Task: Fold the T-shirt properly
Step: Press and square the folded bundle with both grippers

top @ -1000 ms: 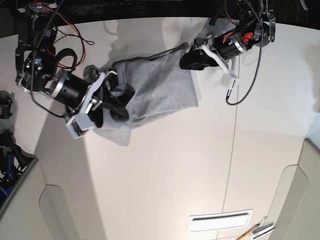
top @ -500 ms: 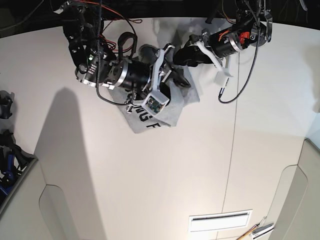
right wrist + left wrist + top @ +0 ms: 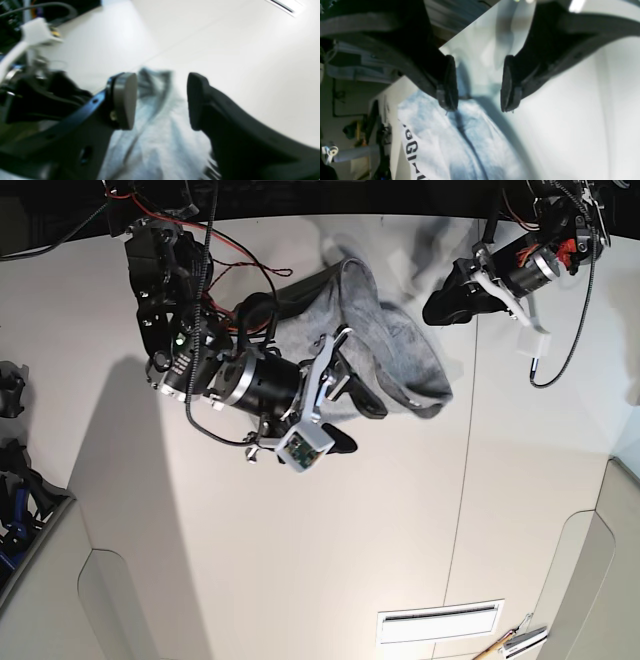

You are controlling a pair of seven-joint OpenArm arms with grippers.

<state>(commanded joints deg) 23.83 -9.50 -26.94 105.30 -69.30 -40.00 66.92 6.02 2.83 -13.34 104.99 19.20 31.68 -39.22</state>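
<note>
Black fingers [image 3: 125, 100] of the right gripper [image 3: 161, 100] stand wide apart, with the gap over the T-shirt [image 3: 160, 140]; no fabric is gripped. Finger contact with the fabric cannot be confirmed.

The left gripper [image 3: 480, 85] is also wide open, holding nothing. In the base view, it sits at the 2 o'clock side of the T-shirt, near the edge.

The light-grey T-shirt lies bunched and partly folded in the 12 o'clock part of the base view, between the two arms. The long axis of its visible narrow flap runs from 11 o'clock to 5 o'clock; the overall long axis and neck direction cannot be determined. In the left wrist view, black lettering [image 3: 412, 147] shows toward 7 o'clock.

The T-shirt rests on a white table [image 3: 300, 560]. A white slotted panel [image 3: 440, 623] is located at 5 o'clock in the base view.
</note>
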